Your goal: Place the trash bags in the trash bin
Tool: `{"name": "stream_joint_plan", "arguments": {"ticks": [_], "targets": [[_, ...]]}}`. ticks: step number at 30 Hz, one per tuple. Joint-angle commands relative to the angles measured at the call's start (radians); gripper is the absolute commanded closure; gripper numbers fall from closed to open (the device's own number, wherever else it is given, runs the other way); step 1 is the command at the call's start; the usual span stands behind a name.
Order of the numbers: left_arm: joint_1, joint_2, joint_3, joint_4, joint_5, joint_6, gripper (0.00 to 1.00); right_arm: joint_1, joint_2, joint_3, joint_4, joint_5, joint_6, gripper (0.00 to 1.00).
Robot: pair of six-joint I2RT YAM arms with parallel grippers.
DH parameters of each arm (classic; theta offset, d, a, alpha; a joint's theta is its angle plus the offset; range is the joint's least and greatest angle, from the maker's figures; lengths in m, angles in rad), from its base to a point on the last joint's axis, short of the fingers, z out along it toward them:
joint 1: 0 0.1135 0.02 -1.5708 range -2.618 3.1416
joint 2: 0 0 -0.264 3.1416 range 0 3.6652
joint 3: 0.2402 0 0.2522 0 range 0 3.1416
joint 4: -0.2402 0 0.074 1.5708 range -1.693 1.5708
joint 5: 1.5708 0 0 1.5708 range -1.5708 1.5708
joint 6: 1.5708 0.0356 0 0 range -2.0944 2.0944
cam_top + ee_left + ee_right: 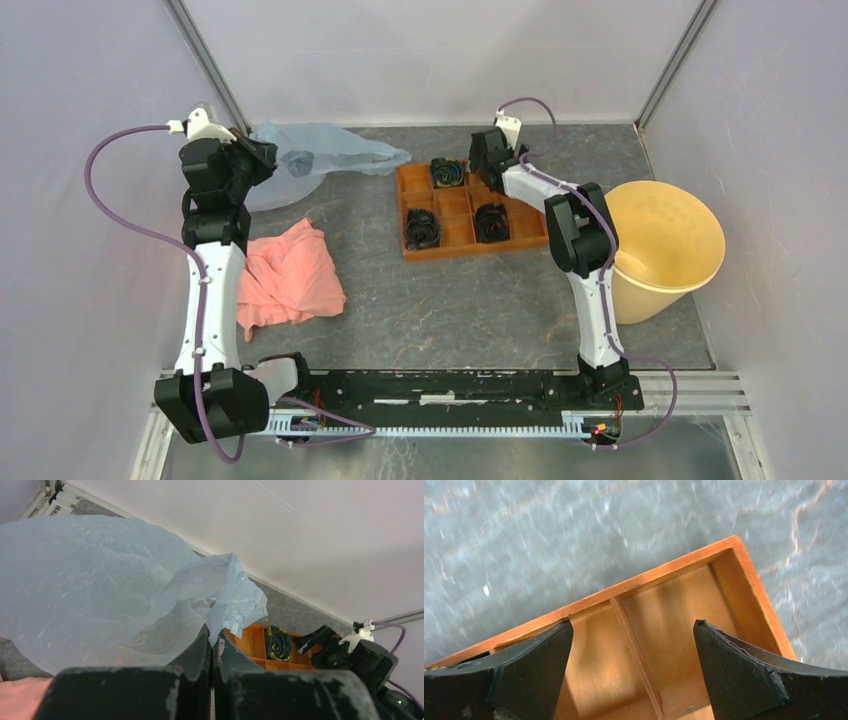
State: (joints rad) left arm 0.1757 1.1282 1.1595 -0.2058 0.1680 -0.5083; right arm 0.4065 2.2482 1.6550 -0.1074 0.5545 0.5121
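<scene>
Closest to the camera, the black base rail [450, 385] is carrying both arms at the near edge of the tabletop [450, 310]. Behind it on the left, a salmon-pink cloth [290, 275] is lying crumpled. On the right the trash bin [645, 298] is standing with its wide mouth open upward, and nothing is showing inside it. Farther back, the right claw [632, 623] is hovering with its fingers wide apart over a bare corner compartment of the orange tray [674, 570], holding nothing. At the far left, the left claw [212, 647] is pressing its fingers together on a fold of the trash bag [100, 595], which is spreading pale blue along the back wall, well apart from the bin. I judge the pick-up step is in hand: the bag is gripped but not yet carried. The next move is calling for closing the right claw briefly while the left one keeps hold of the bag.
</scene>
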Motion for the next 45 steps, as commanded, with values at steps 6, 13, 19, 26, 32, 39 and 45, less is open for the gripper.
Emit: {"name": "stream_joint_plan", "arguments": {"ticks": [6, 13, 19, 26, 32, 39, 45], "targets": [[0.010, 0.011, -0.002, 0.040, 0.011, -0.025, 0.98, -0.016, -0.074, 0.181, -0.055, -0.042, -0.141, 0.02], [0.010, 0.010, -0.006, 0.045, 0.013, -0.029, 0.98, 0.011, -0.345, 0.100, -0.226, -0.165, -0.297, 0.02], [0.010, 0.002, -0.007, 0.045, 0.010, -0.029, 0.98, 0.051, -0.673, -0.160, -0.390, -0.080, -0.383, 0.02], [0.010, -0.016, -0.003, 0.040, 0.006, -0.026, 0.98, 0.049, -1.008, -0.360, -0.568, 0.066, -0.410, 0.02], [0.010, -0.022, -0.022, 0.055, 0.026, -0.039, 0.98, 0.038, -1.137, -0.504, -0.663, 0.197, -0.357, 0.02], [0.008, -0.012, -0.024, 0.053, 0.023, -0.039, 0.98, 0.035, -1.192, -0.558, -0.723, 0.132, -0.350, 0.35], [0.005, -0.011, -0.026, 0.055, 0.029, -0.041, 0.98, 0.036, -1.246, -0.555, -0.763, -0.222, -0.415, 0.72]]}}
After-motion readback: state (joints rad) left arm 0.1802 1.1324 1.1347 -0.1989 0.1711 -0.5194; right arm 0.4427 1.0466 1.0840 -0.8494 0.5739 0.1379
